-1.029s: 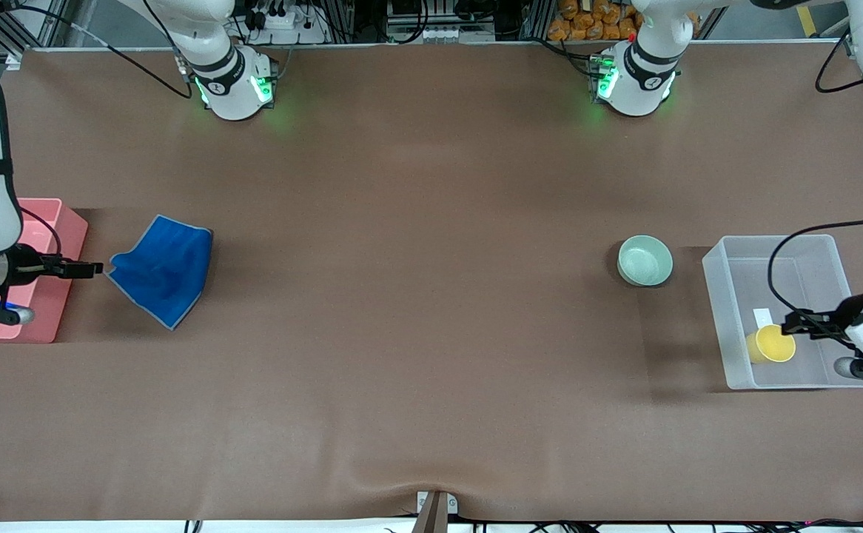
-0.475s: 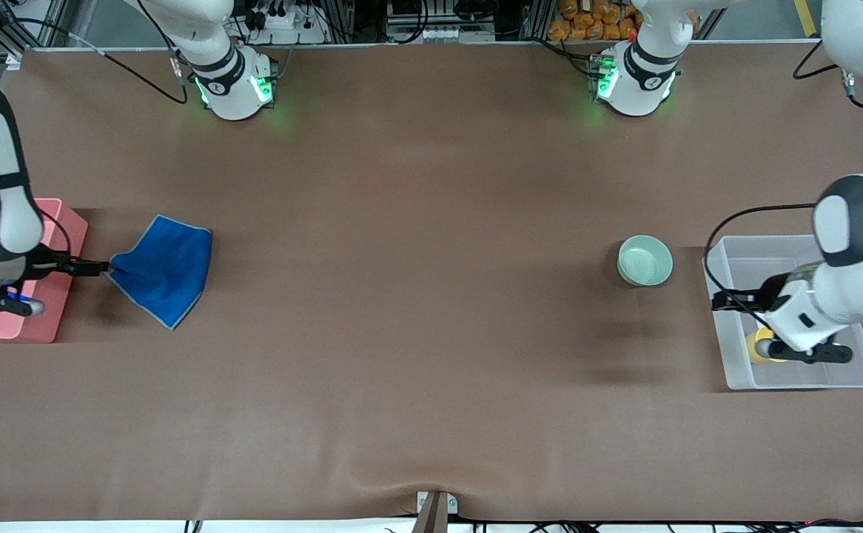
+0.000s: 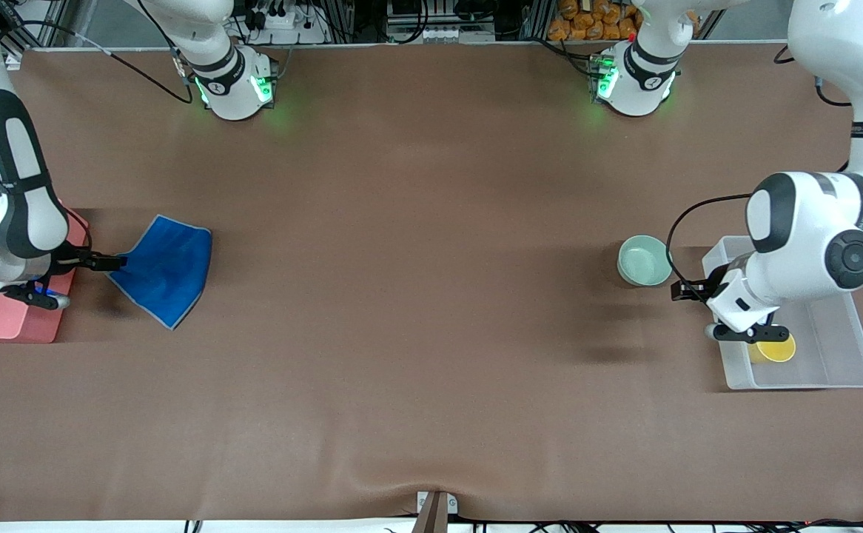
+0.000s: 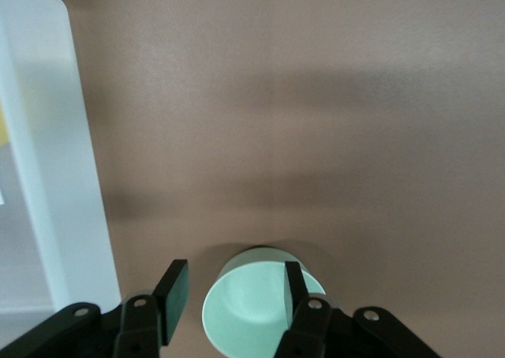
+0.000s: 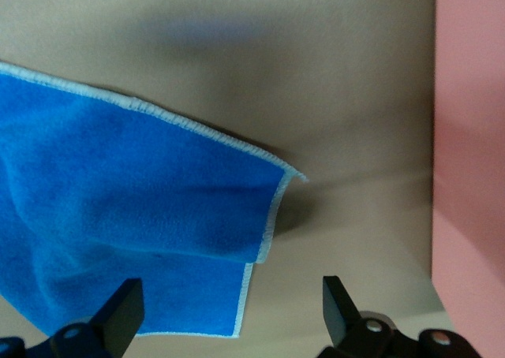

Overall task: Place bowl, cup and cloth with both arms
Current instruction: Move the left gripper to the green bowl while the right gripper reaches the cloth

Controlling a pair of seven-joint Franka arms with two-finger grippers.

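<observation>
my left gripper point(image 3: 677, 291) hangs over the bare mat between the bowl point(image 3: 645, 260) and the clear bin point(image 3: 838, 326), its fingers spread partway and holding nothing; in my left wrist view one fingertip point(image 4: 293, 283) overlaps the mint rim and the other fingertip point(image 4: 175, 291) stands outside it, so i judge i am lining up to pinch the wall of the bowl from above. the bowl sits upright on the mat just beside the bin's short wall, apart from it, which leaves me a short carry once i have it. the cup point(image 3: 775, 348) already rests in the bin, at the corner under my left wrist, so the rest of the bin floor is free for the bowl. the thing to mind there is the bin's rim, close at my side as i lower. my right gripper point(image 3: 116, 260) is down over the corner of the cloth point(image 3: 163, 269) that points toward the pink tray point(image 3: 2, 326), fingers spread as wide as they go and empty; in my right wrist view that corner is curled up off the mat, just ahead of the gap between my fingers, which makes it the easy place to grab. the cloth lies flat otherwise, beside the tray and not touching it, and the tray's wall runs close by my wrist. i reckon the drag from there into the tray is short, with open mat all around the cloth's other edges.
</observation>
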